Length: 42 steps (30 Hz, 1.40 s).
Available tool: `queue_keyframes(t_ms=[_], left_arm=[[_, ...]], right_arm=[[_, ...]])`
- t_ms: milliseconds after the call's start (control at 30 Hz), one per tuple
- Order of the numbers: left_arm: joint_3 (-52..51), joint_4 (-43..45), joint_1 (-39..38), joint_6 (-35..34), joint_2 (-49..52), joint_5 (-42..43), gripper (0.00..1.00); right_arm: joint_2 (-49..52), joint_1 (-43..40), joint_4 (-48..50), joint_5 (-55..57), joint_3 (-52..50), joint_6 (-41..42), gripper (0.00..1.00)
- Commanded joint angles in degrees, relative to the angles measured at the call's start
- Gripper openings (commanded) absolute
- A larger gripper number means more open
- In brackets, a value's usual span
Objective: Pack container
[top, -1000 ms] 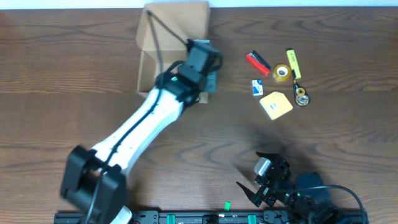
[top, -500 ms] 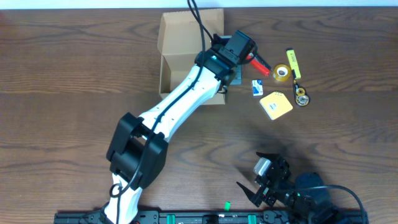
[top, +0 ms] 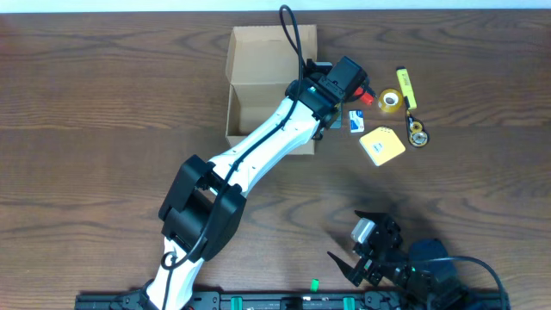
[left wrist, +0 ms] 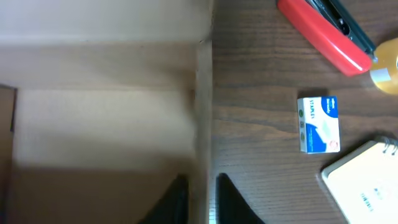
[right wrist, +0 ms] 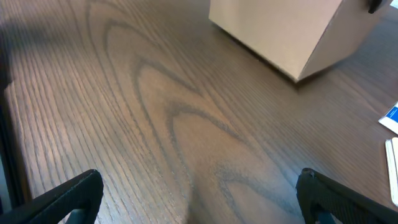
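The container is a tan cardboard box [top: 258, 103] with its flap lid open toward the table's far edge. It also shows in the left wrist view [left wrist: 99, 124] and the right wrist view [right wrist: 280, 31]. My left gripper [top: 317, 120] is starting to open at the box's right wall; its two fingers [left wrist: 200, 199] straddle that wall. My right gripper [top: 357, 250] is open and empty low over the near table, its fingers wide apart [right wrist: 199, 199]. The box interior that shows holds nothing.
Right of the box lie a red stapler [top: 363, 92] [left wrist: 323, 34], a blue-and-white staple box [top: 355, 121] [left wrist: 318, 123], a yellow notepad [top: 381, 145], a tape roll [top: 389, 101], a yellow highlighter [top: 405, 83] and a small round black-and-gold item [top: 418, 133].
My left gripper has slid the box to the right, close to the stationery items. The right arm has not moved.
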Motion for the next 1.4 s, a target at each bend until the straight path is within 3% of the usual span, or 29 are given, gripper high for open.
queue_keyframes(t_ms=[0,33,100,367,633,867,1100,1367], left_arm=[[1.64,-0.04,0.09,-0.39,0.07,-1.18,0.48],[1.64,0.07,0.09,0.02,0.04,-1.16,0.54],[1.79,0.61,0.09,1.86,-0.07,-1.16,0.56],[11.23,-3.58,0.63,11.52,-2.21,-1.92,0.58],[15.02,-16.76,2.78,15.02,-10.75,-20.52,0.59],[14.29,-29.70,13.51,15.32,-12.81,-10.23,0.47],[3.74,-19.39,22.36,27.28,-12.81,6.95,0.50],[-10.05,-4.61,25.99,30.08,-12.81,9.94,0.59]], right_arm=[[-0.37,0.42,-0.31,-0.07,-0.52,0.74,0.99],[-0.37,0.42,-0.31,-0.07,-0.52,0.72,0.99],[-0.37,0.42,-0.31,-0.07,-0.52,0.72,0.99],[-0.37,0.42,-0.31,-0.07,-0.52,0.72,0.99],[-0.37,0.42,-0.31,-0.04,-0.52,0.72,0.99],[-0.37,0.42,-0.31,-0.04,-0.52,0.72,0.99],[-0.37,0.42,-0.31,-0.04,-0.52,0.72,0.99],[-0.37,0.42,-0.31,-0.04,-0.52,0.70,0.99]])
